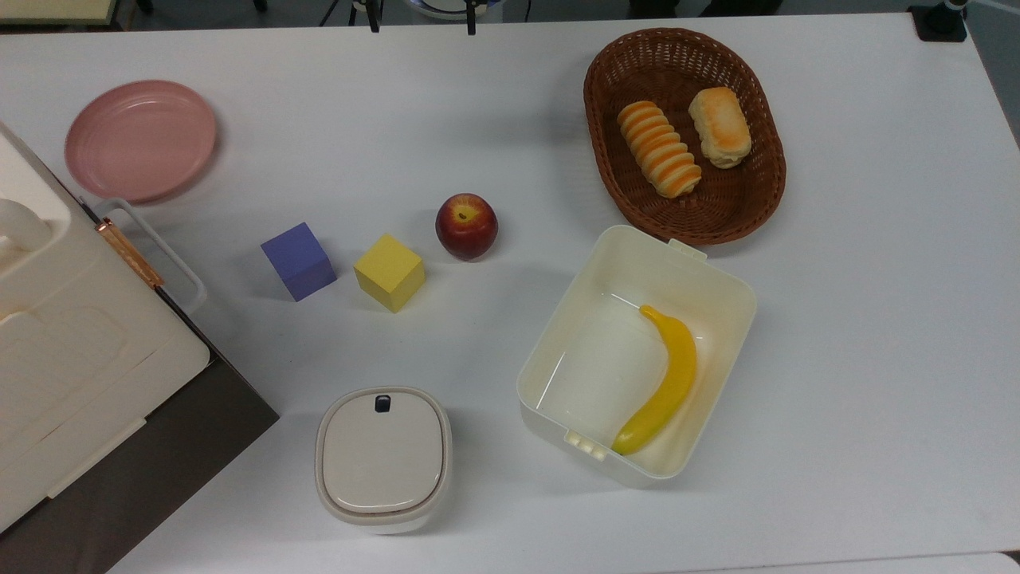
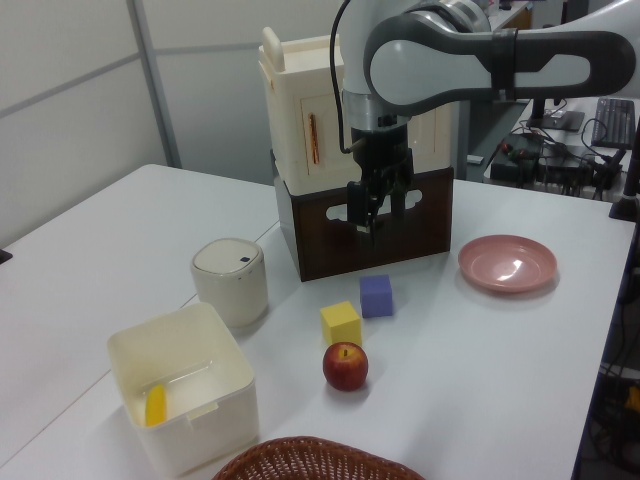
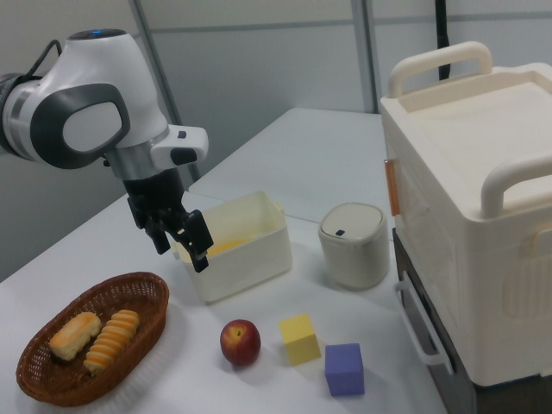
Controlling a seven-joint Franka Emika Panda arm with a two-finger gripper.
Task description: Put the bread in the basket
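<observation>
1. The short, stubby cream roll with golden toasted patches [image 1: 719, 127] already lies inside the oval, dark reddish-brown woven wicker basket [image 1: 761, 202], towards the top view's right, just beside a longer roll with orange-and-cream spiral ridges [image 1: 659, 148]
2. The robot's two-fingered hand [image 3: 180, 240] hangs in the air, well above the white counter [image 1: 861, 335] and apart from the basket; its fingers are spread with nothing between them
3. I'd say the placing step is done and what's in hand is the pull-away after letting go
4. To my eye the next move asks for little: keep the arm high and away from the basket so nothing gets nudged; the red apple [image 1: 466, 226] and cream rectangular plastic tub [image 1: 721, 281] need no handling
</observation>
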